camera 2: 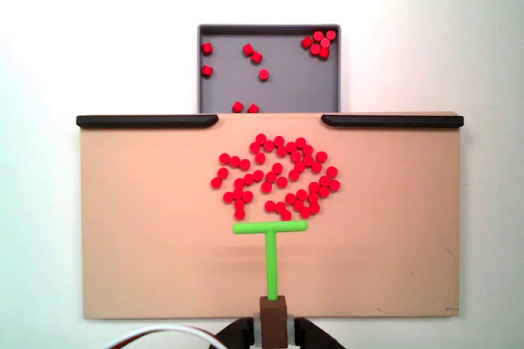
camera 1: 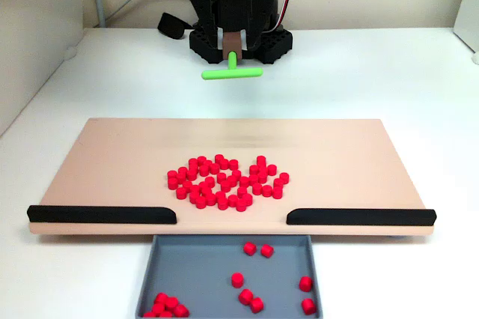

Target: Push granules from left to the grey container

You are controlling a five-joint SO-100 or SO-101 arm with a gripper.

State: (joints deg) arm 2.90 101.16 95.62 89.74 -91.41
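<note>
Red granules [camera 1: 224,182] sit in a loose cluster mid-board on the tan board [camera 1: 112,162] in a fixed view, between the two black strips [camera 1: 102,214] but back from them. A dozen or so more already lie in the grey container [camera 1: 198,270], which butts the board's near edge at the gap. My hand [camera 1: 233,48] is at the far side, closed on the stem of the green T-shaped pusher [camera 1: 232,73]; the crossbar seems to hang above the white bench [camera 1: 374,72], well behind the cluster, not touching any pellets.

Other fixed view, from above: granules [camera 2: 278,175] clustered centre-board, grey container [camera 2: 286,79] at top past the strip gap, pellets scattered in it, a clump in its top right corner. My hand [camera 2: 273,310] at bottom edge grips the pusher [camera 2: 271,238] stem; the crossbar appears just below the cluster's lower edge, nearest pellets look almost touching it. Contact unclear.
</note>
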